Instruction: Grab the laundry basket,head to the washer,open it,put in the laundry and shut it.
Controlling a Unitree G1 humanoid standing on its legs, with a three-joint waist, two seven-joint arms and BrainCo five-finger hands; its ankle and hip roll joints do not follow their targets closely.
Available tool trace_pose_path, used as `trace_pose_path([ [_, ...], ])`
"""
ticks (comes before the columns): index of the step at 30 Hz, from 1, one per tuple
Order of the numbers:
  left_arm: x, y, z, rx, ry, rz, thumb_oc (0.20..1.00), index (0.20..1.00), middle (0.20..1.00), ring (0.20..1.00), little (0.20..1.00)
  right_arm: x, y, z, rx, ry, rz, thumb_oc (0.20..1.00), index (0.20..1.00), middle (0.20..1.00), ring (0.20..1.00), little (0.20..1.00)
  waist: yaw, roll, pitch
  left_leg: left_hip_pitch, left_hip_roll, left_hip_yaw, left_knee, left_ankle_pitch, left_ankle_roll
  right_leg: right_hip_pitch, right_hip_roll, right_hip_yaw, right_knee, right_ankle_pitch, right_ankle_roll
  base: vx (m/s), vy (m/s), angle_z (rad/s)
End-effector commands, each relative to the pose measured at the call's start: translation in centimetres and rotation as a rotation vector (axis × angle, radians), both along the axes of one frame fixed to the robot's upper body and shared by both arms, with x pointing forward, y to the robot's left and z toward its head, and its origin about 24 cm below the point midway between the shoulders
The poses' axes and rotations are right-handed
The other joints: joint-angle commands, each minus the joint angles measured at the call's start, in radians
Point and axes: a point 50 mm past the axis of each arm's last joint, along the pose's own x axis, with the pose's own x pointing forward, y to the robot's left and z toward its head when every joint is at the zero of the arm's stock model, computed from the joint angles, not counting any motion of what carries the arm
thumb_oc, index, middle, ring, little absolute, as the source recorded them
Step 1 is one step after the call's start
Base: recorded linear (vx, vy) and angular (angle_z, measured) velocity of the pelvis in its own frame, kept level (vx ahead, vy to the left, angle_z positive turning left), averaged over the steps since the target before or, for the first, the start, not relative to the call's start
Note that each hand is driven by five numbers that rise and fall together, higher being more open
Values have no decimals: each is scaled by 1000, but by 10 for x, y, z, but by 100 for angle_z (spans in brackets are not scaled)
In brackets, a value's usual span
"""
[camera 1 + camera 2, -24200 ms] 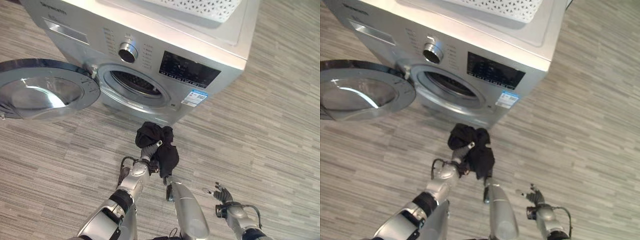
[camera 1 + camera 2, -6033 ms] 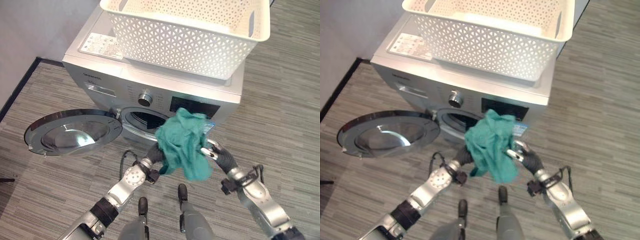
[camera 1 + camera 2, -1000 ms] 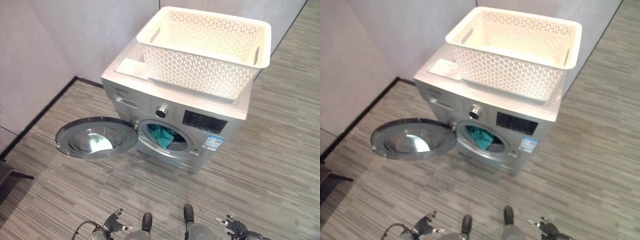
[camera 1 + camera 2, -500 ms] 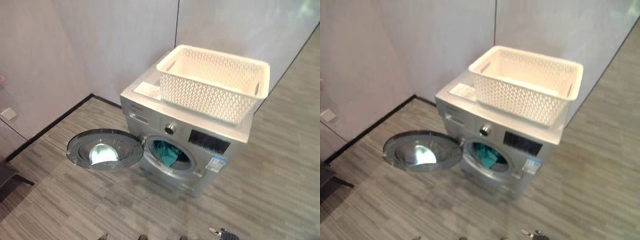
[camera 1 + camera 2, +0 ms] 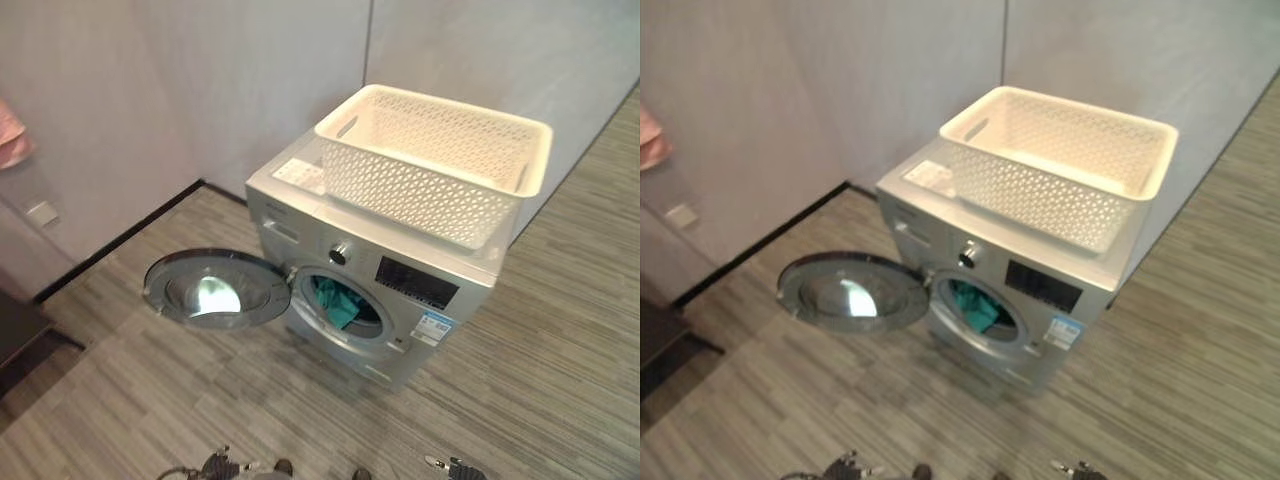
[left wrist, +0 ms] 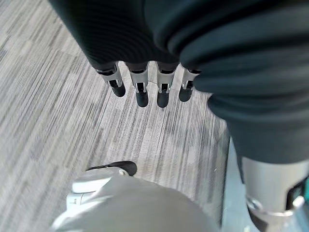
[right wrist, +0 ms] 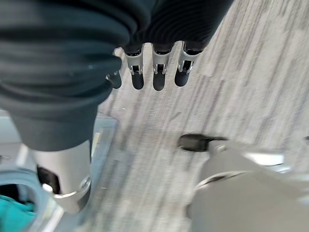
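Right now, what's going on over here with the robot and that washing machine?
The robot stands back from the washer after loading laundry. The round door hangs wide open and teal laundry lies in the drum. The white laundry basket sits on top of the machine. Both hands are empty, held well above the floor: left hand and right hand, fingers straight. The door is not yet shut.
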Motion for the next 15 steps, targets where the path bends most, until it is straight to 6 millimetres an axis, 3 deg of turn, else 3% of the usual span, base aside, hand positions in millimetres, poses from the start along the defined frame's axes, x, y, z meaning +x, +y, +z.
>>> trace_pose_path([
  [1, -7, 3, -1, 1, -8, 26, 1000, 1000, 1000, 1000, 1000, 10, -6, 4, -34, -48, -3, 1000, 1000, 1000, 1000, 1000, 17, -40, 12, -37, -13, 46, -82, -37, 127, -9, -6, 31, 85, -83, 58, 17, 9, 54],
  [3, -10, 5, -1, 8, -8, 30, 1000, 1000, 1000, 1000, 1000, 9, -5, 4, -39, -37, 29, 1000, 1000, 1000, 1000, 1000, 32, -32, 8, -46, -5, -70, -121, -4, 114, -13, 3, 64, 86, -90, 56, 52, 22, -5],
  [4, -10, 5, -1, 8, -8, 30, 1000, 1000, 1000, 1000, 1000, 9, -5, 4, -39, -37, 29, 1000, 1000, 1000, 1000, 1000, 32, -32, 8, -46, -5, -70, -122, -4, 114, -13, 3, 64, 86, -90, 56, 46, 33, -38],
  [6, -10, 8, 1, -3, -34, 61, 1000, 1000, 1000, 1000, 1000, 14, -8, 6, -53, -51, 39, 1000, 1000, 1000, 1000, 1000, 43, -15, 7, -54, 31, -156, -177, 36, 98, -8, 8, 112, 90, -103, 59, 101, 67, -51],
  [11, -17, 16, 1, 27, -18, 79, 1000, 1000, 1000, 1000, 1000, 8, -7, 4, -43, -38, 18, 1000, 1000, 1000, 1000, 1000, 38, 8, -23, 5, 57, -122, -211, 31, 88, 45, -2, 140, 79, -121, 69, 192, 127, -44],
  [13, -13, 25, 6, 51, -50, 87, 1000, 1000, 1000, 1000, 1000, 4, -5, 3, -37, -25, 18, 1000, 1000, 1000, 1000, 1000, 40, 9, -40, 39, 46, -118, -220, 14, 92, 61, -12, 160, 76, -124, 73, 207, 139, -54],
  [15, 7, 37, 19, 86, -156, 89, 1000, 1000, 1000, 1000, 1000, -3, -2, 0, -22, -2, 23, 1000, 1000, 1000, 1000, 1000, 42, 7, -45, 57, 40, -106, -222, 5, 94, 66, -23, 169, 81, -122, 78, 127, 107, -41],
])
